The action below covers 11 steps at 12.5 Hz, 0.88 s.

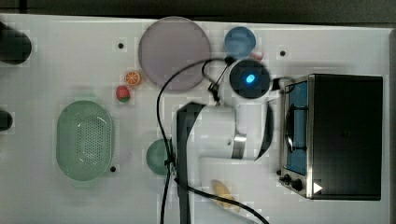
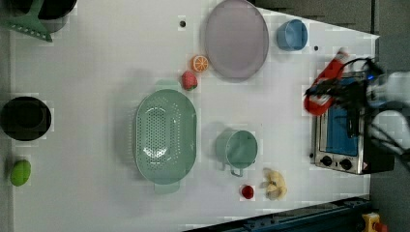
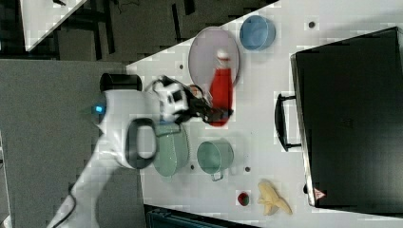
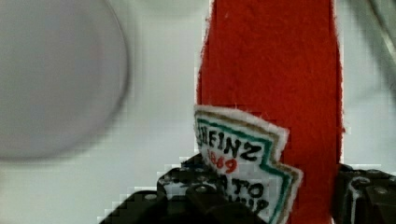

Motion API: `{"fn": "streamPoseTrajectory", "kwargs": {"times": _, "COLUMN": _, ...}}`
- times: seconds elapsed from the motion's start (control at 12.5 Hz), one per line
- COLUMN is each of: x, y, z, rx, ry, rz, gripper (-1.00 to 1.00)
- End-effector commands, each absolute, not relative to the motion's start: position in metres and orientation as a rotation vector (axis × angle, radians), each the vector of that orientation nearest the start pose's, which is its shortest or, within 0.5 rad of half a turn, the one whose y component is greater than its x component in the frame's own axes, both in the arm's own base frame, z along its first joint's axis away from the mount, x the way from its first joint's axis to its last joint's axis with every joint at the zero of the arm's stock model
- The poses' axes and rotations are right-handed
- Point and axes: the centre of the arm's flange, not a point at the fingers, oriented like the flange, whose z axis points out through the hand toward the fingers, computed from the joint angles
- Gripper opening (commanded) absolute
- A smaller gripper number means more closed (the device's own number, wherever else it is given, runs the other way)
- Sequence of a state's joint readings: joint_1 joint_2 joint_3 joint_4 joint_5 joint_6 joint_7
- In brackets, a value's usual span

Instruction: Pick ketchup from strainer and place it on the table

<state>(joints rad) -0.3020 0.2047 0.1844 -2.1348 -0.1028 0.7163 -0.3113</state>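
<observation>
My gripper (image 2: 335, 92) is shut on the lower part of the ketchup (image 2: 326, 81), a red soft bottle with a white cap. In the wrist view the ketchup (image 4: 271, 70) sits between the dark fingers (image 4: 187, 198), its white label facing the camera. In the right view the ketchup (image 3: 221, 90) hangs with its cap end across the lilac plate. The pale green strainer (image 1: 85, 140) lies far off at the top view's left with nothing in it; it is also in the left view (image 2: 164, 135).
A lilac plate (image 1: 175, 51), a blue cup (image 1: 239, 41) and a black-and-steel toaster oven (image 1: 336, 135) surround the held bottle. A teal cup (image 2: 239, 149), a banana (image 2: 274, 183), a small red fruit (image 2: 247, 192), an orange slice (image 2: 199, 63) and a strawberry (image 2: 189, 80) lie on the table.
</observation>
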Motion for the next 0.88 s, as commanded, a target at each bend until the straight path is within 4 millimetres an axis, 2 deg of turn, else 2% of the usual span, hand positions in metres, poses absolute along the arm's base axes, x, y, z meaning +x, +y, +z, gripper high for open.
{"fn": "streamPoseTrajectory", "kwargs": {"times": 0.08, "x": 0.536, "y": -0.028, "z": 0.257, "rx": -3.104, "ry": 0.61, "rz": 0.099, "gripper": 0.19}}
{"fn": "streamPoseTrajectory", "kwargs": {"times": 0.16, "x": 0.53, "y": -0.028, "z": 0.237, "rx": -3.097, "ry": 0.611, "rz": 0.121, "gripper": 0.26}}
{"fn": "streamPoseTrajectory", "kwargs": {"times": 0.32, "x": 0.524, "y": -0.028, "z": 0.205, "rx": -3.081, "ry": 0.613, "rz": 0.129, "gripper": 0.67}}
{"fn": "streamPoseTrajectory", "kwargs": {"times": 0.4, "x": 0.524, "y": -0.027, "z": 0.197, "rx": -3.075, "ry": 0.61, "rz": 0.116, "gripper": 0.89}}
{"fn": "streamPoseTrajectory", "kwargs": {"times": 0.48, "x": 0.525, "y": -0.026, "z": 0.197, "rx": -3.074, "ry": 0.606, "rz": 0.11, "gripper": 0.99}}
{"fn": "streamPoseTrajectory", "kwargs": {"times": 0.56, "x": 0.527, "y": -0.025, "z": 0.205, "rx": -3.075, "ry": 0.605, "rz": 0.09, "gripper": 1.0}}
{"fn": "streamPoseTrajectory", "kwargs": {"times": 0.64, "x": 0.533, "y": -0.025, "z": 0.223, "rx": -3.077, "ry": 0.603, "rz": 0.033, "gripper": 1.0}}
{"fn": "streamPoseTrajectory", "kwargs": {"times": 0.88, "x": 0.553, "y": -0.024, "z": 0.307, "rx": -3.076, "ry": 0.606, "rz": -0.181, "gripper": 1.0}}
